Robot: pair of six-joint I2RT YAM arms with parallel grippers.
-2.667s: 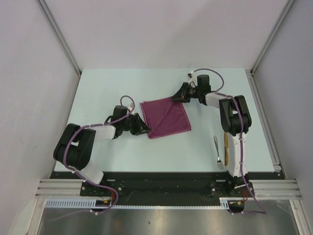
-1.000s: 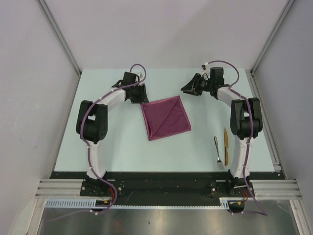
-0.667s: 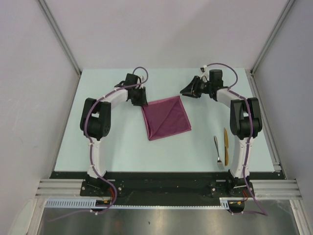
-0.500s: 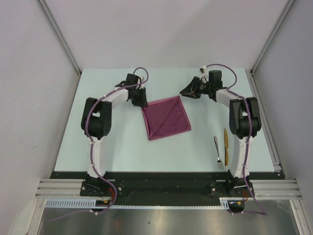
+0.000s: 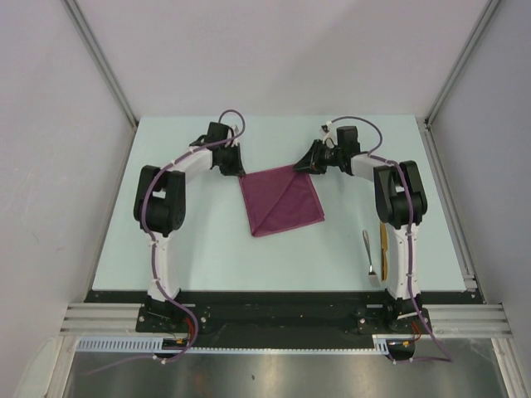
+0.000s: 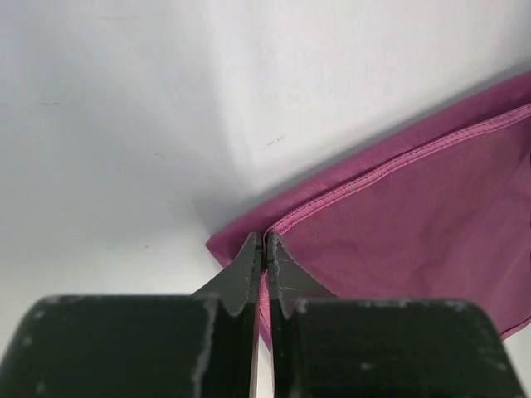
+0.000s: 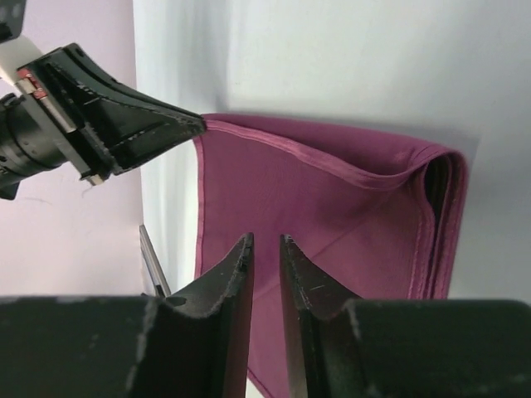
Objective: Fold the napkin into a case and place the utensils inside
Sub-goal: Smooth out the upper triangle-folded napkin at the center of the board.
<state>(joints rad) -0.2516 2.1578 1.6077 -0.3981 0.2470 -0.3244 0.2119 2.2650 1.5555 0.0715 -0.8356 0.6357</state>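
**Plum cloth held at its far edge, folding not yet finished**

Plum-magenta and already doubled into a rough square, the napkin (image 5: 280, 201) lies mid-table (image 5: 191, 240), a diagonal crease across its top. At its far-left corner sits the left gripper (image 5: 238, 166). The left wrist view shows the fingers (image 6: 249, 265) pressed together with the stitched hem of the upper layer running in between them, so it appears to be pinching that corner. At the far-right corner is the right gripper (image 5: 302, 165). Its fingers (image 7: 236, 265) stand a narrow slit apart above the cloth, and whether any fabric lies between them cannot be told.

Near the right arm's base, well apart from the napkin, the spoon (image 5: 368, 254) and the golden-yellow piece (image 5: 382, 240) lie side by side, untouched.

The step in hand looks like another fold. The cloth is too broad to serve as a pocket for cutlery, so the task seems about midway at best. The next move probably calls for both far corners gripped through the same layers, then lifted and carried over together so the edge lands square.

The overhead view gives the layout and the utensils but hides the fingertips. The left wrist view alone shows the hem in the grip. The right wrist view alone shows the stacked layers gaping at the folded corner, and the left gripper's tip meeting the opposite corner.
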